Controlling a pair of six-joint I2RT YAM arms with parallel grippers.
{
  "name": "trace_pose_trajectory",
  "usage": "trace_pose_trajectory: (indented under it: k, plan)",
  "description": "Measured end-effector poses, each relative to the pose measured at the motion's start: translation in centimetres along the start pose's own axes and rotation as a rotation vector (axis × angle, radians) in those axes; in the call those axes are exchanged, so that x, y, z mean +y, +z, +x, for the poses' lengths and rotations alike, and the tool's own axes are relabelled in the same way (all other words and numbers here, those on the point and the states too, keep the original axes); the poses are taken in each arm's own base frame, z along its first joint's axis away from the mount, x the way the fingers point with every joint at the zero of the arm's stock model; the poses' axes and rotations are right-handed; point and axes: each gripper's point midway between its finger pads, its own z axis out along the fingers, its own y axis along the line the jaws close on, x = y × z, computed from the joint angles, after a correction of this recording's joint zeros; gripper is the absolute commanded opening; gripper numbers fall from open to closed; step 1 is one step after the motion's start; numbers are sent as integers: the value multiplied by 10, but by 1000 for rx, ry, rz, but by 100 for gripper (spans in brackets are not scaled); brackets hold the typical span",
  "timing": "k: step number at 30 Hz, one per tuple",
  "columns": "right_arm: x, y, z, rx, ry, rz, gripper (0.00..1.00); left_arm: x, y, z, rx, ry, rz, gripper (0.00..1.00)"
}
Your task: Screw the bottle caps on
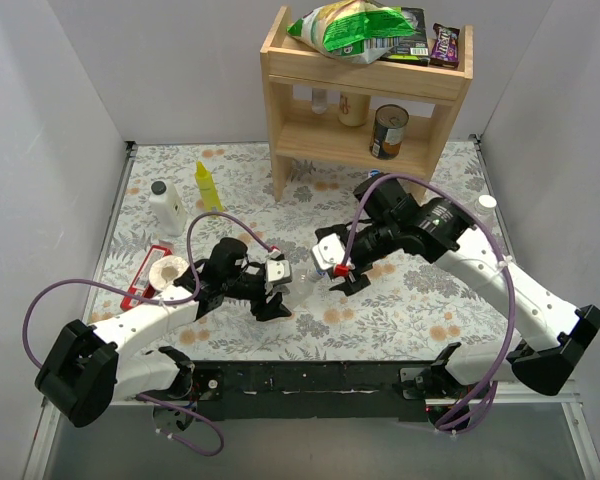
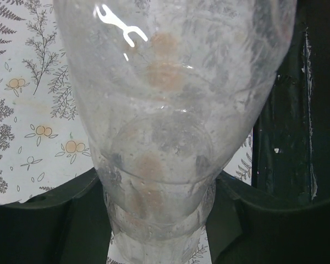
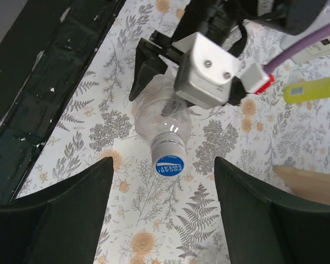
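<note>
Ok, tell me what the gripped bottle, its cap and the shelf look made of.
Bottle: probably thin clear plastic; see-through, glossy glints. Cap: likely smooth plastic; blue printed top. Shelf: looks like bare pale wood; matte tan boards.

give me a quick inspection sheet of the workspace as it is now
surface: floral cloth, no spill seen
job's things: clear bottle with its neck toward the right arm, blue cap on the neck; tightness cannot be told
clutter: white bottle, yellow squeeze bottle and tape roll on the left side
grippers: left gripper shut on the clear bottle; right gripper open, fingers either side of the blue cap, not touching
cables: purple cable loops from each arm
surroundings: wooden shelf at the back with snack bags and a can; plain walls
</note>
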Motion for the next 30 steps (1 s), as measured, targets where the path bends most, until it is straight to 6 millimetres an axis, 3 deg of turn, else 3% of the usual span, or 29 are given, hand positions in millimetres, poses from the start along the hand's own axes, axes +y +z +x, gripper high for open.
trace_pose_trajectory:
  k: [5, 13, 17, 22, 25, 27, 30]
  plan:
    - [13, 15, 14, 41, -49, -57, 73, -1, 0, -7, -11, 18, 18, 0]
    - [9, 17, 17, 58, -102, -54, 63, -1, -2, -14, -18, 47, 30, 0]
    - [9, 19, 19, 68, -108, -59, 52, -2, -2, -13, -16, 55, 36, 0]
    - [8, 22, 24, 81, -113, -69, 50, -1, -2, -14, -17, 69, 36, 0]
    - [7, 24, 26, 87, -114, -74, 42, -1, -2, -15, -18, 76, 36, 0]
    - [6, 24, 27, 89, -118, -73, 31, -1, -2, -14, -15, 75, 37, 0]
    - [6, 26, 27, 92, -100, -76, 26, 1, -3, -13, -7, 77, 27, 0]
